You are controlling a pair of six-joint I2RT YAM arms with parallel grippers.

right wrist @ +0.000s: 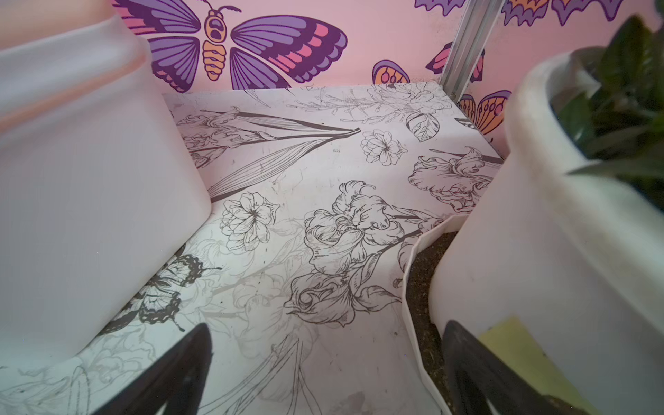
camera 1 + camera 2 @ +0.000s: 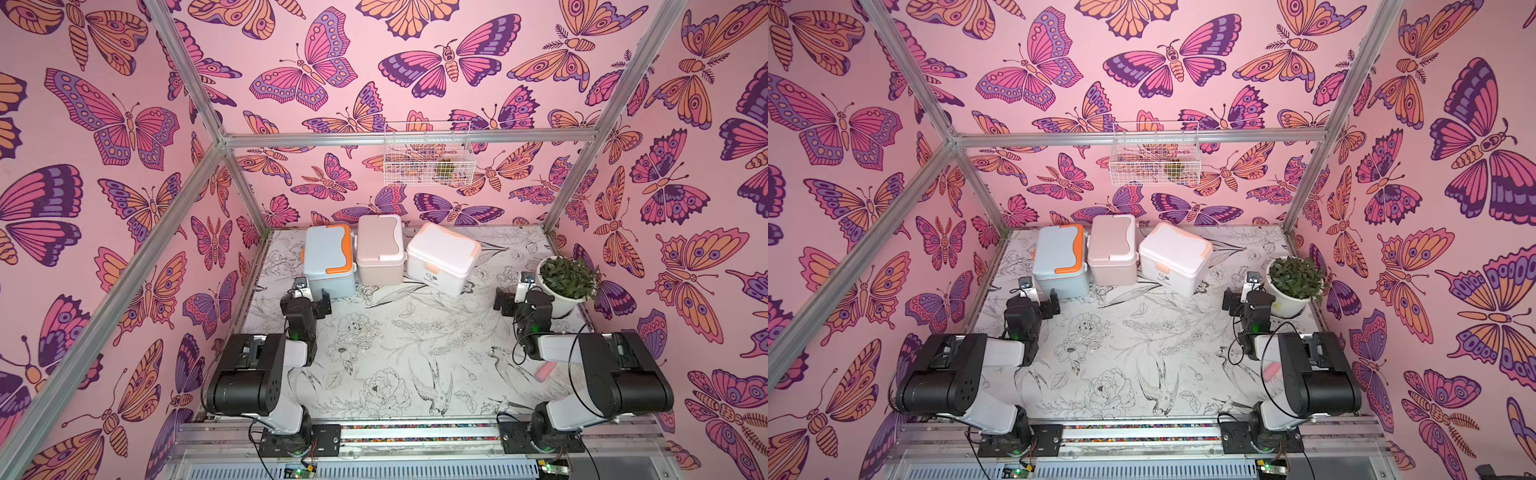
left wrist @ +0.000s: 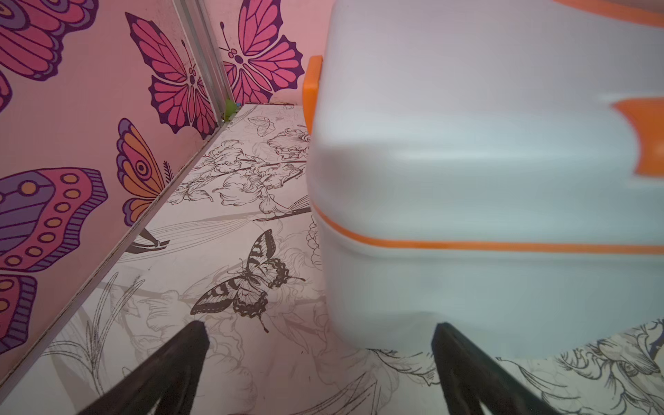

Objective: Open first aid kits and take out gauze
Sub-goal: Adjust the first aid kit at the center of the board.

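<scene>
Pink butterfly walls surround a floral-print worktop (image 2: 415,332). At the left, the left arm (image 2: 300,318) reaches toward the back. Its jaws are spread wide and empty, just short of the blue-grey first aid kit (image 2: 328,259) with orange trim. That kit stands shut at the back left, first in a close row. Just beside it is the beige-pink kit (image 2: 380,249), then the white kit (image 2: 442,257) with peach trim, turned at an angle; both are shut. Further right, the right arm (image 2: 534,311) holds its jaws wide and empty above the worktop, between the white kit and a white plant pot (image 2: 567,282).
</scene>
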